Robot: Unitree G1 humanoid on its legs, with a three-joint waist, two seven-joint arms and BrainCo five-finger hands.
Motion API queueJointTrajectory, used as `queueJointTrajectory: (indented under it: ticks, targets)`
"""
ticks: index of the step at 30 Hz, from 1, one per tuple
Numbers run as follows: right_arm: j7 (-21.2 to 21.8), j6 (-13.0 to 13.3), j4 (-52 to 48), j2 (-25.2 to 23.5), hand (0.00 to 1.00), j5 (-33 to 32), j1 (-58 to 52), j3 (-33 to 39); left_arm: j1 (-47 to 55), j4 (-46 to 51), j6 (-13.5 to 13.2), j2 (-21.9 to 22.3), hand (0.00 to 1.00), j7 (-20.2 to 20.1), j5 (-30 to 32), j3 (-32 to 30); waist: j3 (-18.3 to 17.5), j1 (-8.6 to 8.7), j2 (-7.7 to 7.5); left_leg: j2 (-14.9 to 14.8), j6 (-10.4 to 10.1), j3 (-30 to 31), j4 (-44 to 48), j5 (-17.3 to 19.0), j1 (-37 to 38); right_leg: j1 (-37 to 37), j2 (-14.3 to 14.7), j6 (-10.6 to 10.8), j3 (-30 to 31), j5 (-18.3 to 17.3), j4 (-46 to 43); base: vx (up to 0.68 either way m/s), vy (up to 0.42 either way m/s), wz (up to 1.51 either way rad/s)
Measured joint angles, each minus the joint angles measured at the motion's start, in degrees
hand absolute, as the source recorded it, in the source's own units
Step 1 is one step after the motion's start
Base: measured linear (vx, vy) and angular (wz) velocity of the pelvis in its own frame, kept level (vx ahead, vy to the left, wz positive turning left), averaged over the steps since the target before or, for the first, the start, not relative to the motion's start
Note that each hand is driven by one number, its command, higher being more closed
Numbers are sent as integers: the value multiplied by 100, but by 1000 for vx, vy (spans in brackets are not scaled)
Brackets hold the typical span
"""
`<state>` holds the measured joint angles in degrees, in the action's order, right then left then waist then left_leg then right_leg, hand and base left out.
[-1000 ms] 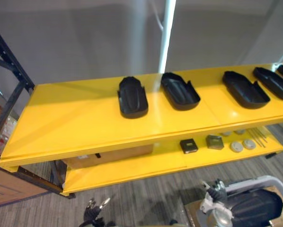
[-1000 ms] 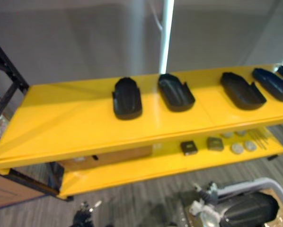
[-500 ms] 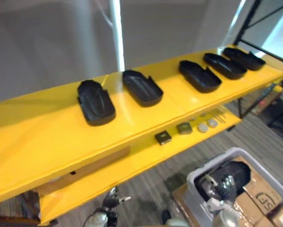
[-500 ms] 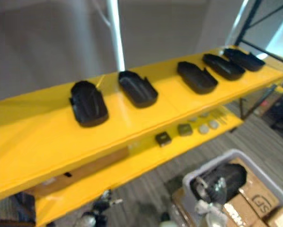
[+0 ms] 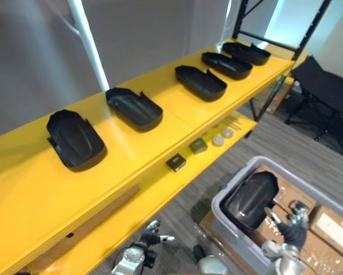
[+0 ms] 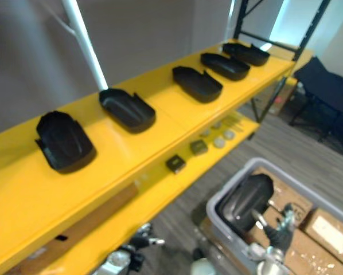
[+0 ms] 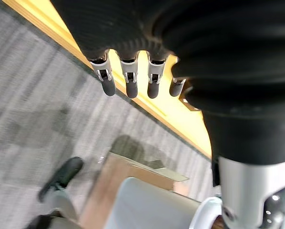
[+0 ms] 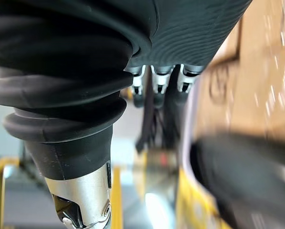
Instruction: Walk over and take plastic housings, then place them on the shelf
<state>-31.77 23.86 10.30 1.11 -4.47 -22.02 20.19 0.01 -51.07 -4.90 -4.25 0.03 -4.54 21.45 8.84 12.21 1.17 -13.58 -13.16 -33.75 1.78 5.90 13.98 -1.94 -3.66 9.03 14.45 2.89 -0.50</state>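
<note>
Losing the near end of the yellow shelf past the frame edge, and the far end behind a dark rack upright. Smeared in the right wrist view (little to make out past the fingertips beyond a dark rounded shape). Lined along the top board, unevenly spaced, hollow side up: five black plastic housings. Lying in a grey bin on the floor, partly hidden by its rim: one more housing. Hanging low before the shelf's front edge: left hand, fingers straight and apart, holding nothing. Hovering near the housing in the bin, not touching it: right hand, fingers loose and spread, likewise holding nothing.

Scattered on the lower board: a dark square block, a greenish block, pale discs, thin rods. Inside the bin, cardboard boxes, print too small to read. Beyond, a black chair.
</note>
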Motion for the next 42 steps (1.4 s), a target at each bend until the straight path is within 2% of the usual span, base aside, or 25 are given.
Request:
queueJointTrajectory:
  ticks: [2,3,4,8,9,14,15,19,21,23,24,25,26,27,30,31,33,35,38,39,42]
  targets:
    - [-463,69,233,-13,0,90,-8,361,-5,-183,8,-1,0,55,-1,13,31,90,-17,-2,-1,2,0,1,0,0,2,0,-2,0,1,-8,-3,-2]
    - [-704,165,345,-56,0,92,-16,531,6,-236,35,-3,0,108,-8,14,21,132,27,-2,-1,2,1,1,5,5,3,0,-1,0,0,-31,-1,-2]
    - [-848,277,432,-111,0,94,-69,638,0,-239,55,-11,0,113,-13,13,51,156,-10,1,-1,0,3,0,3,0,0,3,-1,2,1,-36,-1,-2]
    - [-1084,561,446,-273,0,277,-183,710,-8,-239,126,-14,0,92,-6,10,51,173,-4,5,0,-1,15,1,7,-1,-10,3,-1,5,6,-51,1,-1]
    - [-1097,643,445,-316,0,311,-151,703,-9,-266,138,-15,0,69,12,9,67,184,-32,6,0,-10,17,1,7,-9,-10,2,-1,9,19,-50,-1,-2]
    - [-1194,675,445,-330,0,360,64,619,-8,-431,176,-85,0,-26,60,10,57,204,-12,-51,-45,-164,62,33,18,-96,79,-18,153,68,57,-17,-13,-17]
    - [-1182,675,445,-329,0,361,73,558,-30,-430,175,-133,0,-27,57,10,56,257,-8,-82,-59,-211,79,42,19,-101,115,-25,175,103,90,11,-25,-20]
    - [-1029,678,445,-330,0,353,75,546,-218,-430,160,-144,0,-18,11,17,92,290,-3,-117,-87,-337,83,61,111,-91,187,-44,276,139,104,8,-21,-20]
    - [-821,679,440,-326,0,352,75,499,-324,-416,122,-99,0,60,-23,11,112,282,-30,-103,-78,-250,155,72,104,-95,183,-42,302,139,69,-13,-15,-7]
    - [-669,683,422,-316,0,359,155,345,-359,-386,76,-92,0,189,-201,-15,165,259,-119,-108,22,217,464,148,36,-100,178,-32,388,124,-22,-28,-14,-23]
    - [-544,683,344,-262,0,395,274,193,-337,-272,-12,-88,0,304,-358,-55,199,211,-170,-119,195,840,865,423,-164,-172,190,2,509,92,-71,-105,49,-56]
    - [-409,683,256,-137,0,485,474,124,-276,-87,-59,-51,0,395,-477,-83,216,80,-95,-122,280,1436,1197,754,-417,-318,256,23,680,111,-92,-134,94,-62]
    - [-363,683,213,-36,0,487,581,77,-267,12,-64,-21,0,414,-501,-149,258,16,-40,-124,275,1696,1310,938,-479,-369,293,58,762,148,-90,-259,246,-62]
    - [-184,680,184,228,0,465,935,27,-230,242,-98,28,0,440,-618,-362,340,-97,40,-92,174,2098,1515,1445,-655,-501,313,159,839,246,-83,-211,243,-39]
    - [-103,665,131,328,0,397,1234,-178,-98,303,-152,-104,0,492,-610,-700,501,-353,-232,104,321,2102,1967,1639,-847,-494,72,205,918,351,-30,-222,207,-16]
    - [-72,663,130,415,0,333,1318,-348,17,300,-195,-208,0,530,-607,-799,545,-431,-321,142,357,2159,2167,1724,-1002,-525,12,157,898,383,12,-151,120,8]
    - [-61,659,127,490,0,293,1416,-549,314,251,-240,-365,0,574,-570,-903,544,-539,-346,118,381,2239,2405,1819,-1208,-566,-53,55,675,457,104,-107,103,9]
    - [-22,659,124,572,0,291,1510,-707,588,210,-289,-449,0,610,-578,-1082,560,-648,-333,104,379,2306,2486,1863,-1233,-521,-76,64,553,479,111,-3,62,19]
    - [146,576,94,765,0,287,1722,-865,719,262,-702,-422,0,641,-693,-1433,678,-771,-181,121,391,2588,2631,1896,-1443,-524,-125,110,274,509,44,42,11,38]
    - [177,483,93,820,0,294,1848,-932,709,304,-797,-419,0,659,-687,-1489,728,-839,-155,123,406,2684,2700,1916,-1534,-554,-121,119,262,515,38,14,6,21]
    - [133,376,94,902,0,300,2181,-1046,588,522,-1036,-408,0,719,-633,-1627,936,-882,-145,120,435,2952,3041,2035,-1834,-629,-112,121,89,472,-90,-30,10,32]
